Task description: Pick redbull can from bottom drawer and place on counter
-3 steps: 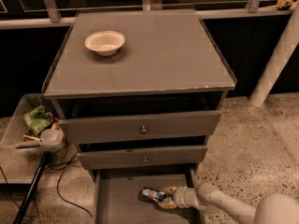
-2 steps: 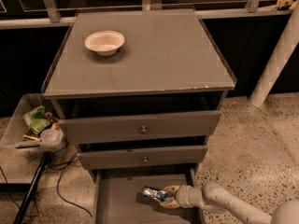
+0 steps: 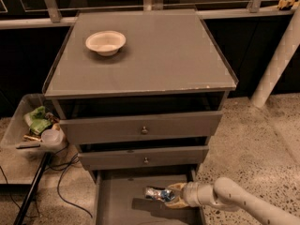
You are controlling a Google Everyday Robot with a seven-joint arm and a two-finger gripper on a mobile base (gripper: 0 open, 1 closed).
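Note:
The redbull can lies on its side, blue and silver, inside the open bottom drawer. It seems to sit just above the drawer floor, with a shadow under it. My gripper reaches in from the right, and its yellowish fingers are closed around the can's right end. The white arm runs off toward the bottom right. The counter is the grey cabinet top above, with a chipped front edge.
A white bowl stands on the counter's back left. Two knobbed drawers overhang the bottom drawer. A bin with rubbish and cables stand at the left. A white post stands at the right.
The arm has risen and shifted to the right. The can has barely moved in the fingers, perhaps slightly up.

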